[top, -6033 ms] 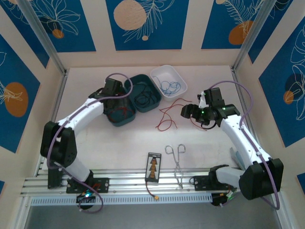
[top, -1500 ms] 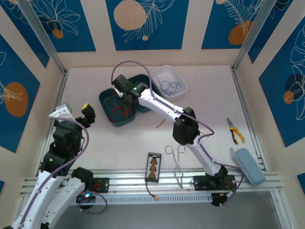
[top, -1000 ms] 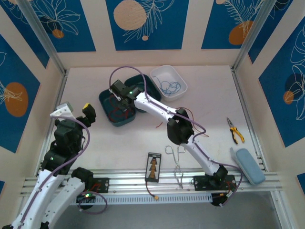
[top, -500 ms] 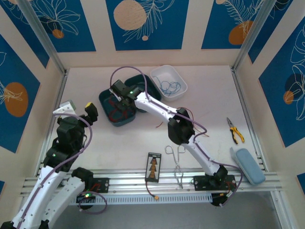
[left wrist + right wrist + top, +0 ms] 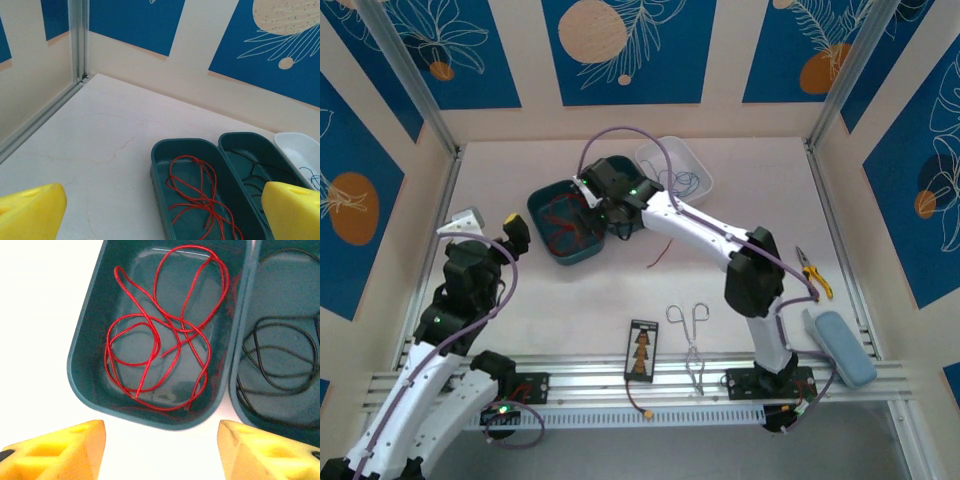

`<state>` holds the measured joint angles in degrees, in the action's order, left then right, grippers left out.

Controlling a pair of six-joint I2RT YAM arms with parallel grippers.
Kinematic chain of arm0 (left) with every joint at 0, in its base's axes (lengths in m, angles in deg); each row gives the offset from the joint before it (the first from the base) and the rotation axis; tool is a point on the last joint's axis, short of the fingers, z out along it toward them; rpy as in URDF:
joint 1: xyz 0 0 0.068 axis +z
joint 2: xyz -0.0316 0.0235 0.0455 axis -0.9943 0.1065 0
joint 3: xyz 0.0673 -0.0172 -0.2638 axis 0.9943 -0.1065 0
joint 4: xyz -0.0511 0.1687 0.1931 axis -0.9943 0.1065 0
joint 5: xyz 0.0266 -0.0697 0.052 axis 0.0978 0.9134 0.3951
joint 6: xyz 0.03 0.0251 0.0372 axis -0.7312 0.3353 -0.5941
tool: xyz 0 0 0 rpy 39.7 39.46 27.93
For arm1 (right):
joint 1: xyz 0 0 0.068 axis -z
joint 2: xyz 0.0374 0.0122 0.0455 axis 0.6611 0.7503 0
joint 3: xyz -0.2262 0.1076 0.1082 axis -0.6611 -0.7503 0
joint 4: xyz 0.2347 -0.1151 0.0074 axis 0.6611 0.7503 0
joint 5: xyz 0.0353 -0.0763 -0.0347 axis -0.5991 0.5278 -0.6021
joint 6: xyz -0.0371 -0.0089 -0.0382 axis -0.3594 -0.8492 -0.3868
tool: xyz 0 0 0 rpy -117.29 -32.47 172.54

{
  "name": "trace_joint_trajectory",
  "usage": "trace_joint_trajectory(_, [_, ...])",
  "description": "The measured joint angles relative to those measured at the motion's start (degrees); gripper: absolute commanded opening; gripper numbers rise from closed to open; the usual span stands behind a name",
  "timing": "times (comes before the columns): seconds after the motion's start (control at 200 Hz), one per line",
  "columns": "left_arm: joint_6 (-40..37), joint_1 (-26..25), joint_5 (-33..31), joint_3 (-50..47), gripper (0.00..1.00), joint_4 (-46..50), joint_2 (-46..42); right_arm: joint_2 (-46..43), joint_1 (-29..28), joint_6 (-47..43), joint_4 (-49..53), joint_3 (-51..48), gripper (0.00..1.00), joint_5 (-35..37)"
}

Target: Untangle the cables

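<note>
Cream walls [image 5: 725, 60] carry blue panels [image 5: 625, 50] with white leaf drawings and orange discs. Aluminium posts [image 5: 405, 75] stand in the corners. The pale desk [image 5: 770, 185] is evenly lit.

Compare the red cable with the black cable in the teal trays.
Colour: the red cable is bright red; the black cable is black.
Place: the red cable lies in the left teal tray, the black cable in the right teal tray beside it.
Lay: the red cable's loops cross one another several times; the black cable's loops lie more stacked.
Both are thin loopy strands lying loose on a tray floor.
</note>
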<state>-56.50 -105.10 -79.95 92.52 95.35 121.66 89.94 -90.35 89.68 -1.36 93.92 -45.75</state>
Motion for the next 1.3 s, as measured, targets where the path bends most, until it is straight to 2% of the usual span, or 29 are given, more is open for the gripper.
trace_joint_trajectory(0.28, [0.02,0.0,3.52,0.04,1.0,-1.4,4.17,-17.51,5.66,7.96,-1.79,-21.24,0.61,1.92])
trace_joint_trajectory(0.47, [0.04,0.0,7.02,0.17,1.0,-1.57,7.78,-28.35,14.47,12.85,-0.22,-34.07,0.6,2.78])
trace_joint_trajectory(0.68, [0.04,0.0,11.39,1.42,1.0,-1.64,11.21,-34.93,25.51,15.08,4.46,-41.33,0.55,3.34])
trace_joint_trajectory(0.875, [0.02,0.0,15.08,2.91,1.0,-1.55,14.34,-35.15,36.61,13.86,6.58,-44.48,0.52,1.01])
trace_joint_trajectory(0.975, [-0.11,0.0,16.76,3.65,1.0,-1.44,15.74,-32.83,40.11,12.24,7.04,-44.76,0.51,-0.85])
trace_joint_trajectory(1.13, [-0.2,-0.02,18.56,4.85,1.0,-1.03,17.44,-26.67,42.69,9.57,7.37,-44.76,0.43,-3.45])
trace_joint_trajectory(1.3, [-0.2,0.0,19.67,5.05,1.0,-0.63,18.08,-21.29,42.99,7.52,7.67,-44.63,0.44,-5.33])
